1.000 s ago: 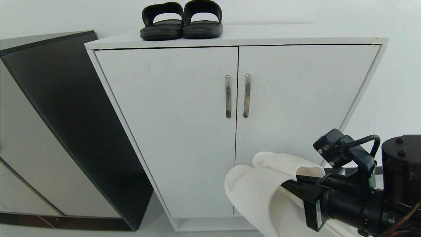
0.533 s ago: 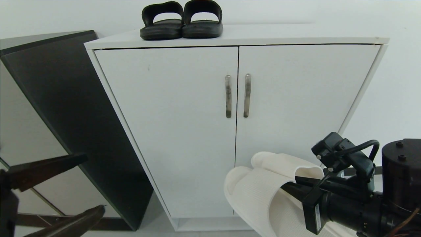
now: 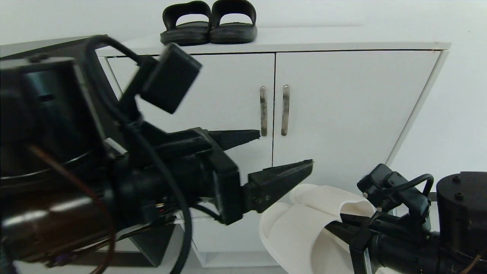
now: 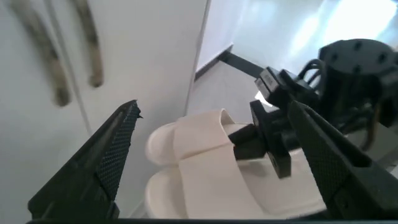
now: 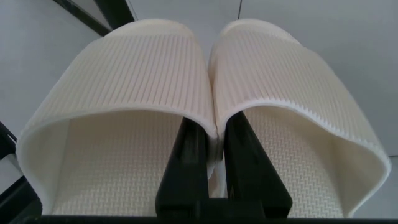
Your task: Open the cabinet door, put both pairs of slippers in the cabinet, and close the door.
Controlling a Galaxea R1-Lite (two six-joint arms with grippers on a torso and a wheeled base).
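Plainly, the white cabinet stands at the far side with both doors shut, so no slippers are stowed yet. The left gripper hangs before the left door, fingers spread wide with nothing between them. Its upper fingertip lines up with the bottom end of the left door handle, though the gap in depth is unclear. The white slippers sit low at the near right, side by side, toes toward the cabinet, and the right gripper is clamped together on their inner strap walls. The black slippers rest on the cabinet top, far left. The right door handle and its twin run upright at the centre seam, so I judge the free left arm is nearer and must straddle a bar sideways
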